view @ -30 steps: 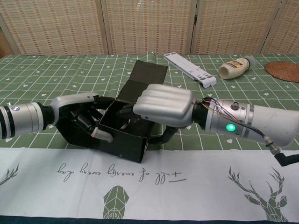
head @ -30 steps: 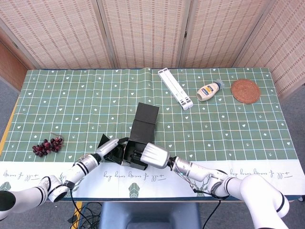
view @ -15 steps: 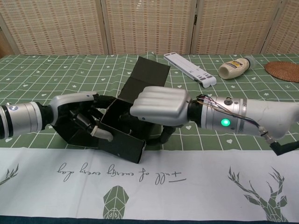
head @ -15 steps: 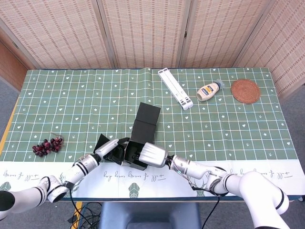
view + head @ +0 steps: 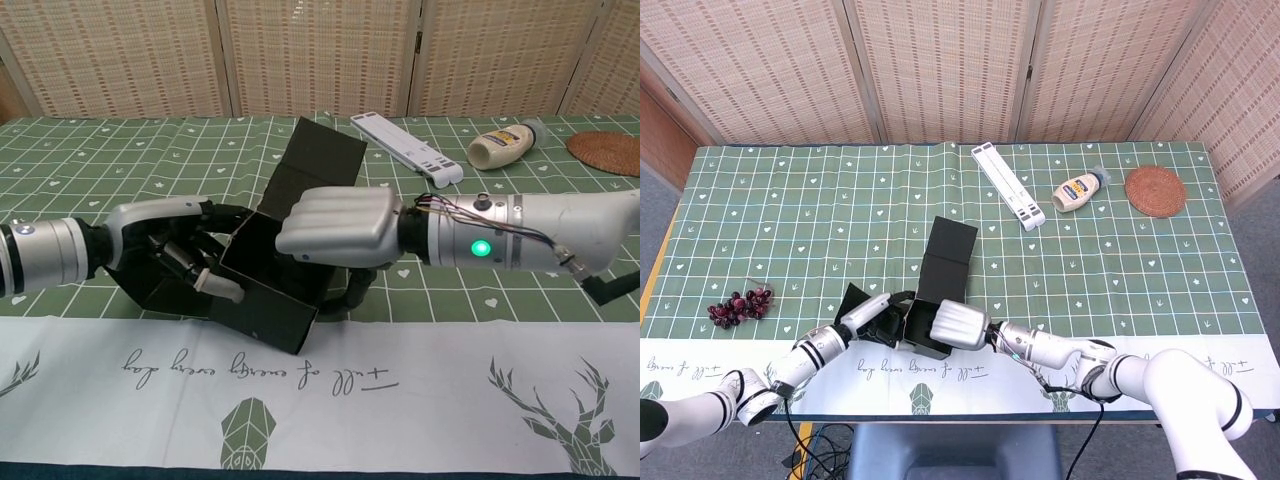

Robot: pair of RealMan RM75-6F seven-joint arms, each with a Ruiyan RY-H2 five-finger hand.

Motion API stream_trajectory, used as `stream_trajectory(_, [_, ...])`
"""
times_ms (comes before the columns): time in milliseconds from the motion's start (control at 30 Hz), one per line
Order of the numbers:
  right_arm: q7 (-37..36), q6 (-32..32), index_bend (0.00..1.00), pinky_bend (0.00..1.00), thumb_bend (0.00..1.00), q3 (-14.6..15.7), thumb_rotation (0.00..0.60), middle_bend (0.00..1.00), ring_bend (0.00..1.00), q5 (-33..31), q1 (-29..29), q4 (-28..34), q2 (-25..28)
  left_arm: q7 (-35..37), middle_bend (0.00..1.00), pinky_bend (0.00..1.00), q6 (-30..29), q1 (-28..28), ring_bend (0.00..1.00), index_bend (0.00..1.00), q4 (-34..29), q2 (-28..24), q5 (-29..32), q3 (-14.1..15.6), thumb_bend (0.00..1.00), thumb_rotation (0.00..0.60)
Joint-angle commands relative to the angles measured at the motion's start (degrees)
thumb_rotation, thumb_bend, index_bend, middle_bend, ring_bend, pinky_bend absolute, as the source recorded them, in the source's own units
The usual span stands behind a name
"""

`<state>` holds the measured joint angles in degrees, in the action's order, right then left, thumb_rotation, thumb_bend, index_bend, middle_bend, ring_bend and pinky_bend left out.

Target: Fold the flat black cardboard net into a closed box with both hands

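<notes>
Cardboard net, black and half-raised into an open box with one flap tilted up behind, sits near the table's near edge. Left hand grips its left wall; right hand clasps the right side, knuckles hiding those fingertips and the box interior.

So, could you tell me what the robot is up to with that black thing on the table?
It is folding a black cardboard box with both hands near the front edge of the table. The left hand grips the box's left side panel, and the right hand is curled over the box's right side, fingers reaching in. The walls are up, but the lid flap is raised, so the box is not yet closed.
</notes>
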<state>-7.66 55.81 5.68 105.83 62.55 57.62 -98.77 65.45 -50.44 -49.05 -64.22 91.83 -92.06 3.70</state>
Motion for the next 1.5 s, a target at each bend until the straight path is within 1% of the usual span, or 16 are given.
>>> stream_trajectory(33, [-0.3,-0.4,0.66,1.00,0.63,0.2,0.600,0.71,0.78,0.1,0.3,0.4,0.4,0.1,0.25,0.93,0.0,0.0,0.64,0.26,0.0,0.0,0.1,0.0,0.12,0.600])
stream_trajectory(167, [-0.8,-0.4,0.69,1.00,0.65,0.4,0.600,0.74,0.78,0.2,0.6,0.9,0.9,0.7,0.25,0.93,0.0,0.1,0.65,0.26,-0.1,0.1,0.2,0.0,0.12,0.600])
stream_trajectory(267, [-0.9,0.0,0.71,1.00,0.66,0.5,0.600,0.77,0.79,0.4,0.6,0.8,1.0,1.0,0.25,0.93,0.0,0.0,0.70,0.27,0.0,0.3,0.3,-0.1,0.12,0.600])
stream_trajectory(400, [-1.1,0.4,0.73,1.00,0.67,0.5,0.600,0.79,0.80,0.4,0.6,0.7,1.0,1.3,0.26,0.93,0.1,0.0,0.68,0.27,0.0,0.4,0.4,-0.1,0.12,0.600])
stream_trajectory(733, [-1.2,0.8,0.73,1.00,0.67,0.7,0.600,0.80,0.80,0.4,0.5,0.4,0.9,1.5,0.27,0.93,0.3,-0.1,0.69,0.28,0.2,0.7,0.4,0.0,0.12,0.600])
stream_trajectory(800, [-1.0,0.8,0.73,1.00,0.66,0.7,0.600,0.78,0.80,0.4,0.5,0.4,1.0,1.5,0.27,0.93,0.4,-0.1,0.69,0.28,0.2,0.7,0.4,0.0,0.12,0.600])
stream_trajectory(867, [-0.4,0.3,0.73,1.00,0.63,0.7,0.600,0.73,0.80,0.1,0.5,0.6,1.1,1.5,0.27,0.93,0.4,-0.1,0.69,0.28,0.2,0.7,0.6,0.0,0.12,0.600])
stream_trajectory(933, [0.1,-0.1,0.66,1.00,0.59,0.7,0.600,0.65,0.80,-0.1,0.4,1.1,1.4,1.5,0.27,0.93,0.6,0.0,0.69,0.28,0.2,0.7,0.9,-0.1,0.12,0.600])
stream_trajectory(1000, [0.7,-0.3,0.55,1.00,0.55,0.6,0.600,0.54,0.80,-0.4,0.3,1.4,1.5,1.7,0.27,0.93,0.6,0.2,0.68,0.27,0.2,0.8,1.2,-0.2,0.12,0.600])
stream_trajectory(1067, [1.4,-0.4,0.47,1.00,0.54,0.3,0.600,0.47,0.80,-0.8,0.1,1.8,1.6,2.1,0.27,0.93,0.6,0.3,0.68,0.27,0.0,0.7,1.4,-0.3,0.12,0.600])
stream_trajectory(1100, [1.6,-0.3,0.41,1.00,0.53,0.1,0.600,0.44,0.80,-1.0,0.0,1.9,1.7,2.2,0.27,0.93,0.6,0.3,0.68,0.27,0.0,0.7,1.5,-0.3,0.12,0.600])
stream_trajectory(1233, [2.3,-0.1,0.21,1.00,0.52,-0.6,0.600,0.33,0.80,-1.9,-0.5,2.4,1.9,2.1,0.27,0.93,0.7,0.5,0.68,0.27,0.0,0.6,1.7,-0.4,0.12,0.600])
stream_trajectory(1400, [2.7,-0.7,0.09,1.00,0.52,-0.9,0.600,0.23,0.80,-2.5,-0.6,3.0,2.2,1.7,0.27,0.93,0.9,0.8,0.67,0.26,0.0,0.6,2.2,-0.7,0.12,0.600])
stream_trajectory(1500, [3.1,-0.3,0.01,1.00,0.51,-1.1,0.600,0.19,0.80,-2.5,-0.8,3.3,2.4,1.3,0.27,0.93,0.8,0.9,0.71,0.25,-0.1,0.4,2.0,-0.6,0.12,0.600])
